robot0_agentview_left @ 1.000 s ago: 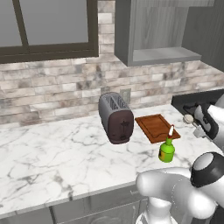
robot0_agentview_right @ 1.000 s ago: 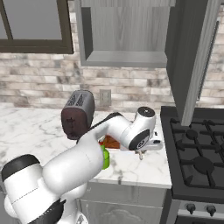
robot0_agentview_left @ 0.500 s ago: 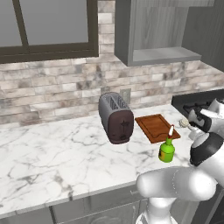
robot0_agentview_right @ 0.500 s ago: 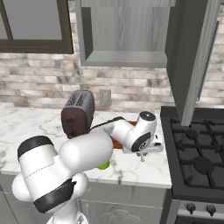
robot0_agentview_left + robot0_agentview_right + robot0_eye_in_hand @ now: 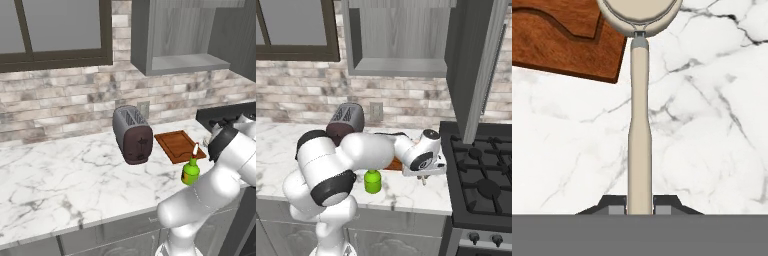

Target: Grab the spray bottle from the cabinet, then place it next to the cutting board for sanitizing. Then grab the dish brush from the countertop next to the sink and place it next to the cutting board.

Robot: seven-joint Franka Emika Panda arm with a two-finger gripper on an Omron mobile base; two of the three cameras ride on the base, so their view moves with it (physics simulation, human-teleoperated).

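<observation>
From the left base camera, I see my gripper [image 5: 216, 134] at the far right of the countertop [image 5: 60, 180], mostly masked by the arm's own dark joint, so its jaws are hard to read from here. I count one toaster [image 5: 133, 134], one cutting board [image 5: 178, 145] just to the toaster's right, and one spray bottle [image 5: 190, 170] standing upright on the marble just beside the board's near right corner, close under the arm's wrist. One wall cabinet [image 5: 180, 37] hangs above.

From the right base camera, the gripper [image 5: 424, 178] points down over the marble between the cutting board [image 5: 395, 163] and the stove [image 5: 481, 182]. One spray bottle [image 5: 372, 181] stands left of the hand, near it but apart, its top hidden behind the forearm. One toaster [image 5: 346, 120] sits behind the arm and one cabinet [image 5: 398, 35] above it.

From the hand camera, my gripper [image 5: 639, 205] is clenched on the one dish brush [image 5: 639, 125], both fingertips [image 5: 617, 206] pressed against the base of the tan handle. The handle runs straight away from the fingers, and its round cream head overlaps the corner of the cutting board [image 5: 562, 40], the countertop [image 5: 712, 125] beneath.
</observation>
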